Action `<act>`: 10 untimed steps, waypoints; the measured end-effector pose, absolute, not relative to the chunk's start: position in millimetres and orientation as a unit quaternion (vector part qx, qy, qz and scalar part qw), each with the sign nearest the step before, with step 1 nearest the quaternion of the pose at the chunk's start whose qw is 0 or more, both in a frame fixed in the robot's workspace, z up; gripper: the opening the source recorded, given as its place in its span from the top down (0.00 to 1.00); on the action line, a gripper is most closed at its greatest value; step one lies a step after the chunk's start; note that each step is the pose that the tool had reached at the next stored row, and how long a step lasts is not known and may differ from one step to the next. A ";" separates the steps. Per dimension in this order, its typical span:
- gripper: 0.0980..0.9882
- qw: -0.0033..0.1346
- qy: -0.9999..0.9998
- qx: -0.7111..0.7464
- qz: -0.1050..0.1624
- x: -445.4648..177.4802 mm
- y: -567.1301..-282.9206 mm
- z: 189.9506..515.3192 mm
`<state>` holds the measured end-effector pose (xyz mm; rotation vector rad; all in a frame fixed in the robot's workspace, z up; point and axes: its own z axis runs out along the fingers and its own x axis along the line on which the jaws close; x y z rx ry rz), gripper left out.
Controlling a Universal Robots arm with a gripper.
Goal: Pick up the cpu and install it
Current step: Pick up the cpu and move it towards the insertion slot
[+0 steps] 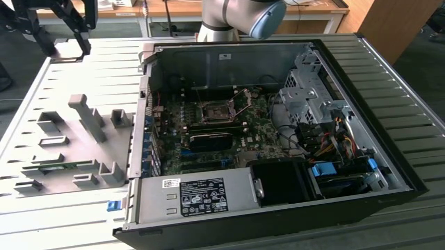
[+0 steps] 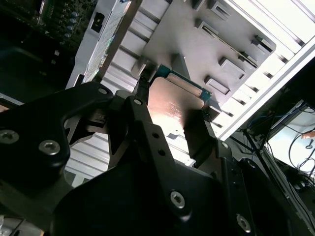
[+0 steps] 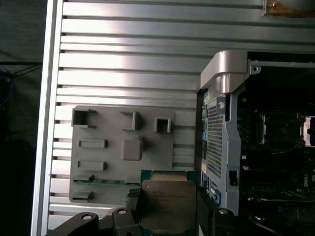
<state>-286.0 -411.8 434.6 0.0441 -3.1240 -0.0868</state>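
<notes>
Ribbed table: one cpu clamped between two fingers; one open case.

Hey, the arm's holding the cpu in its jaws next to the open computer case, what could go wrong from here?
1. The cpu is pinched only at its edges between the jaws, well above the table. A slip would likely drop it there.
2. The socket sits down inside the case, beyond the case wall. The cpu or jaws could clip that wall on the way in.
</notes>
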 end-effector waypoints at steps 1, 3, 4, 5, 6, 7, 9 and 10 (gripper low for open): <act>0.50 0.008 -0.999 0.014 -0.028 -285.0 -411.7 434.6; 0.50 0.008 -0.999 0.014 -0.028 -282.4 -411.7 434.6; 0.50 0.008 -0.999 0.014 -0.028 -281.1 -411.7 434.6; 0.50 0.008 -0.999 0.014 -0.028 -279.9 -411.8 434.6; 0.50 0.008 -0.999 0.014 -0.028 -278.7 -411.7 434.6; 0.50 0.008 -0.999 0.014 -0.028 -277.6 -411.8 434.6; 0.50 0.008 -0.999 0.014 -0.028 -275.0 -411.7 434.6; 0.50 0.008 -0.999 0.014 -0.028 -273.8 -411.7 434.6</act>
